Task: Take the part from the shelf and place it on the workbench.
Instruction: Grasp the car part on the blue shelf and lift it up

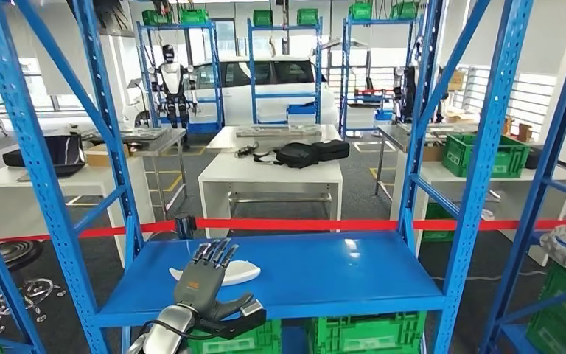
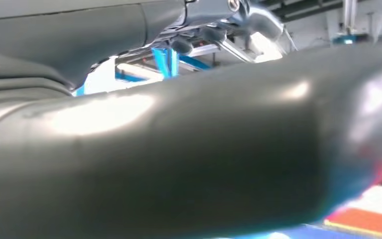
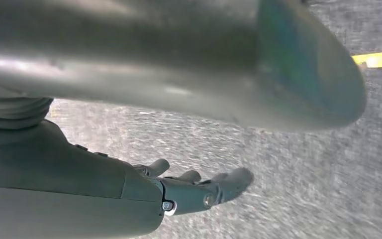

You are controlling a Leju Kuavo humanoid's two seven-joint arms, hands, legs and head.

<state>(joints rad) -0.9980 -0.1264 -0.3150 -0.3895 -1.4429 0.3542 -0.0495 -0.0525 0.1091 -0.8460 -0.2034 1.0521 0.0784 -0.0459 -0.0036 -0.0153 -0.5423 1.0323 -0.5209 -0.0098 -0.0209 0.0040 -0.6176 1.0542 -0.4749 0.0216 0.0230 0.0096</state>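
Your left hand (image 1: pixel 205 284) is out over the front of the blue metal shelf board (image 1: pixel 324 273), palm down, its dark fingers (image 1: pixel 217 253) spread and stretched forward. Their tips show past the far edge of the flat white oval part (image 1: pixel 239 273), which lies on the left half of that board; whether they actually touch it, you can't tell from the head view. Nothing is in that hand, and the thumb juts out to the right, clear of the part.

In the left wrist view the thick grey thumb (image 2: pixel 189 159) looms large across the picture, with a sliver of blue shelf frame behind it.

Your right hand (image 3: pixel 194 191) hangs low over grey speckled floor (image 3: pixel 298 189), fingers (image 3: pixel 229 181) loosely extended and apart, holding nothing. A yellow floor line (image 3: pixel 378 59) runs past at the edge.

Just behind the shelf you've got a red barrier tape (image 1: pixel 317 223) stretched across. Beyond it stands a white tabletop (image 1: pixel 269 171) carrying black bags (image 1: pixel 309 153). To the right, a green plastic crate (image 1: pixel 485 155) sits on another white surface. More green crates (image 1: pixel 365 332) sit below the shelf board. Far back there's a white car (image 1: pixel 265 85) and another humanoid robot (image 1: pixel 169 85) standing by blue racking.
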